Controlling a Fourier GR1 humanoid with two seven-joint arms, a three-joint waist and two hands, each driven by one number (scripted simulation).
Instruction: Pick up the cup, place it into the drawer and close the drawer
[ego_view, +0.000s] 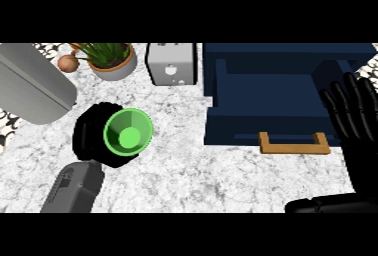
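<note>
One of the three task steps is judged to be under way: the cup (128, 132) is enclosed by the left hand (94, 131), whose black fingers are curled round its far side, and the green opening is turned up toward the camera, which shows the cup to be roughly upright. Whether the cup is lifted off the counter (214, 175) or still standing on it cannot be told from this view. The cup is well apart from the drawer (266, 112), to its left, with bare marble between them. The drawer is seen pulled out of the blue cabinet (288, 55), with its wooden handle (294, 145) facing the robot; the placing and the closing are therefore both left to be done. The right hand (354, 112) is shown at the right edge, flat, fingers straight and pointing up, with nothing held; it is taken to be resting beside the drawer. Most of the left hand is hidden behind the cup, so the thumb cannot be made out. The drawer's interior is dark, and its contents, if any, cannot be determined. A plant pot (112, 62), a toaster (172, 63) and a large grey cylinder (33, 85) are cut off along the top edge.
</note>
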